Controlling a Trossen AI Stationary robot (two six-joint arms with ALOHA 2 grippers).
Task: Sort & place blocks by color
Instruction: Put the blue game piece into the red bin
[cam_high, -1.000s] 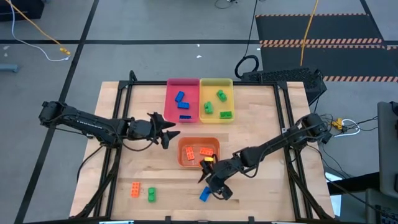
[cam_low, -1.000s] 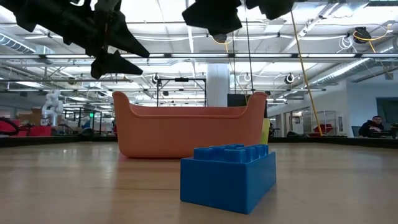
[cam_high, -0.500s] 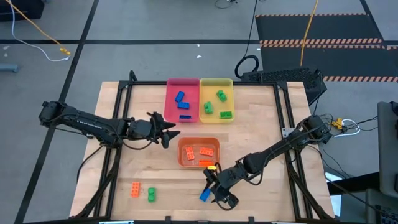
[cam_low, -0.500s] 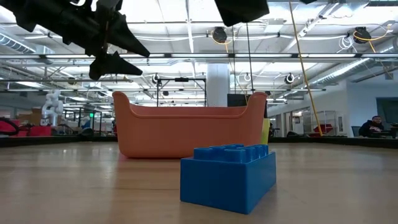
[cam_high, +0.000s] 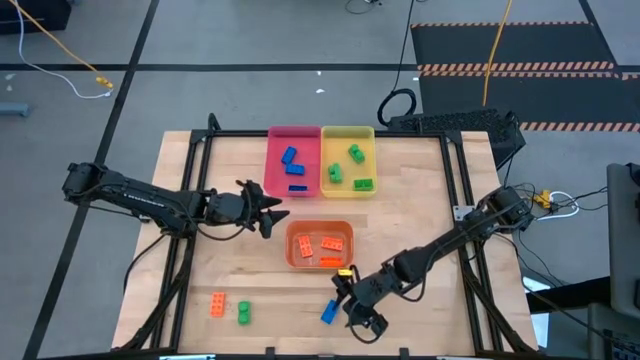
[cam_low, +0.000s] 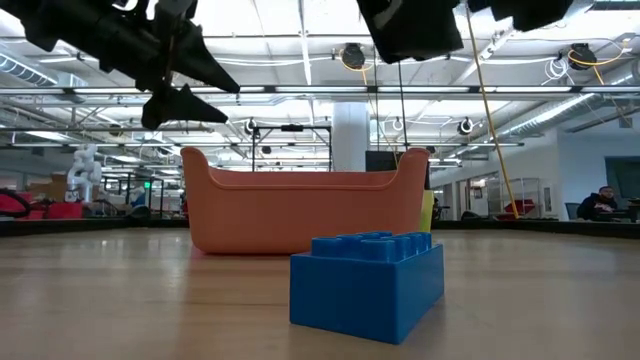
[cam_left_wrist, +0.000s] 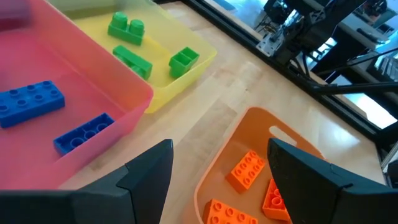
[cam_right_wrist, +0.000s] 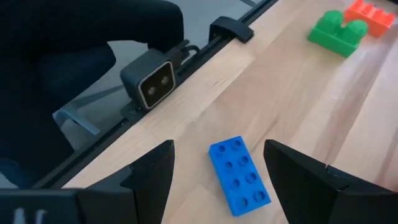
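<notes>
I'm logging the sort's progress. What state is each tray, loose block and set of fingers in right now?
Pink tray: holds three blue blocks.
Yellow tray: holds three green blocks.
Orange tray: holds orange blocks.
Blue block: loose on the table, unsorted.
Green block: loose, beside the orange one.
Orange block: loose, unsorted.
Right gripper: fingers open, empty, above the blue block.
Left gripper: fingers open, empty, waiting beside the orange tray.

Low view: right pincer (cam_low: 415, 25) cut off by top edge; orange tray (cam_low: 305, 210) contents hidden.

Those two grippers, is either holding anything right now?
Nothing is held. The right gripper hangs open above a loose blue block; the left gripper waits open by the orange tray.
</notes>
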